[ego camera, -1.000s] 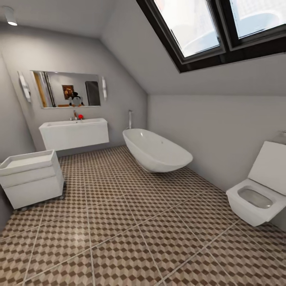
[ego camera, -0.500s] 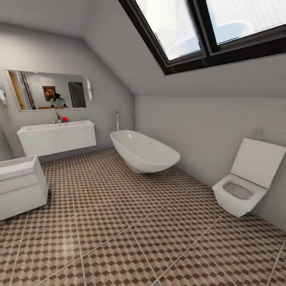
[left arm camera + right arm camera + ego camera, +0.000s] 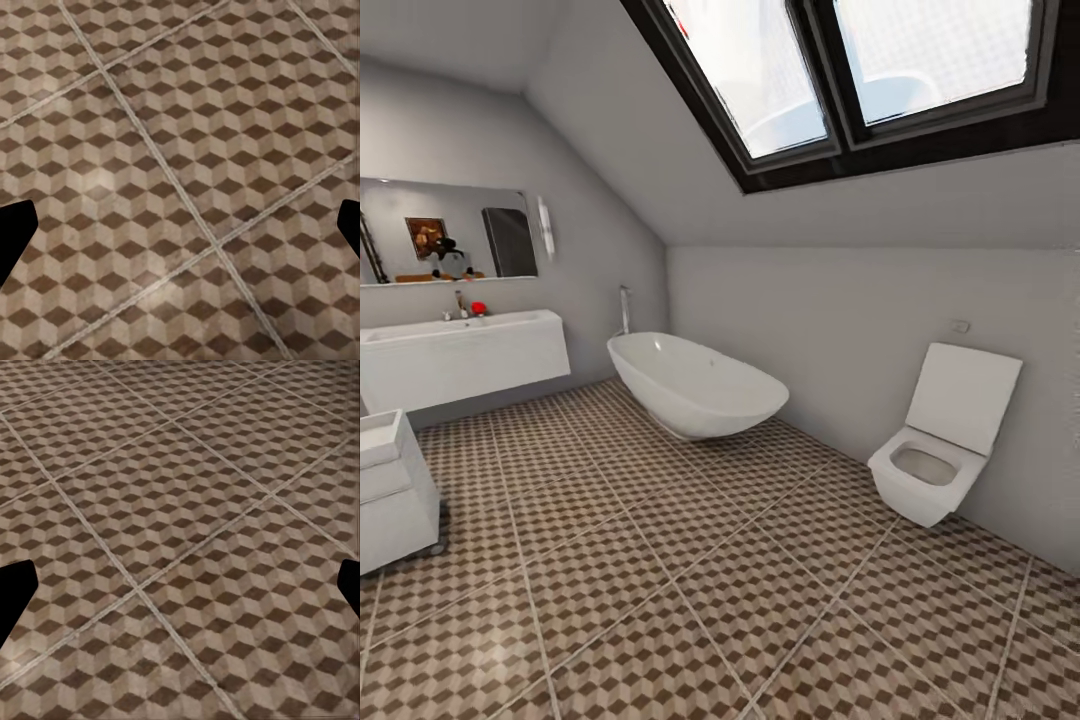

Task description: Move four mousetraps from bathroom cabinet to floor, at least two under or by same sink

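Both pincers stand spread wide: the left pincer shows only as two dark fingertips at opposite edges of its wrist view, with nothing between them but the bathroom floor; the right pincer is the same, dark tips far apart over bare tile, holding nothing.

From the head view, the sink hangs on the far wall at the left, a wide white basin with its long axis running along that wall and its plain front facing into the room. A chrome faucet and a small red thing sit on its back edge, below a mirror. Open tile lies beneath the basin.

Just in front of the sink, at the left edge, stands a smaller white drawer unit. A white bathtub lies slantwise near the far corner, and a wall-hung toilet sits on the right wall with its lid up. A dark-framed skylight fills the sloped ceiling. Between these fixtures the cube-patterned floor is broad and unobstructed.
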